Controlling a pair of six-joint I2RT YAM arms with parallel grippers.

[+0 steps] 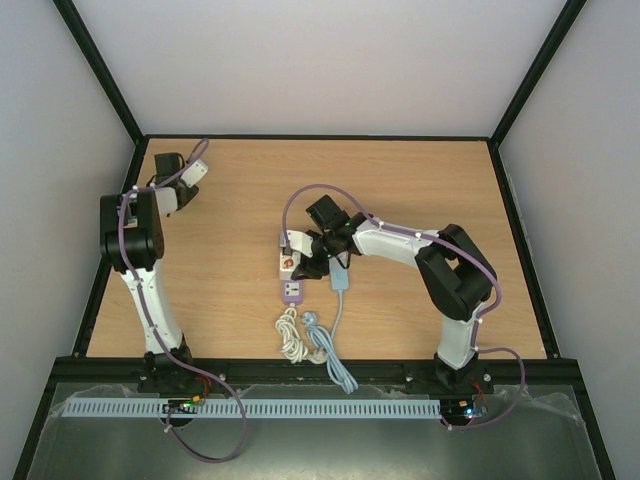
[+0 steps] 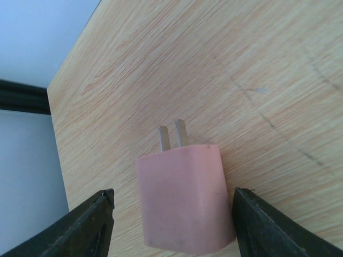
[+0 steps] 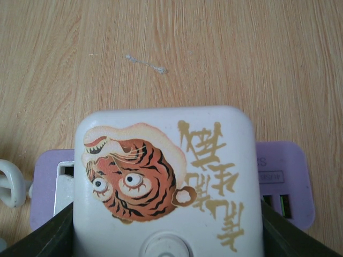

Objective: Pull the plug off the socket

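Observation:
The pink plug (image 2: 182, 198) lies on the wooden table with its two metal prongs free, out of any socket. My left gripper (image 2: 174, 219) is open around it, with a gap on each side; in the top view it sits at the far left of the table (image 1: 190, 180). The socket is a white power strip (image 3: 161, 176) with a tiger picture and a purple base, at the table's middle (image 1: 290, 270). My right gripper (image 3: 169, 230) is shut on the strip's body, a finger (image 3: 51, 235) against each side, and it also shows from above (image 1: 312, 255).
A coiled white cable (image 1: 290, 335) and a grey cable (image 1: 335, 350) lie in front of the strip, near the table's front edge. A light blue adapter (image 1: 341, 278) lies just right of the strip. The black frame (image 1: 320, 137) borders the table.

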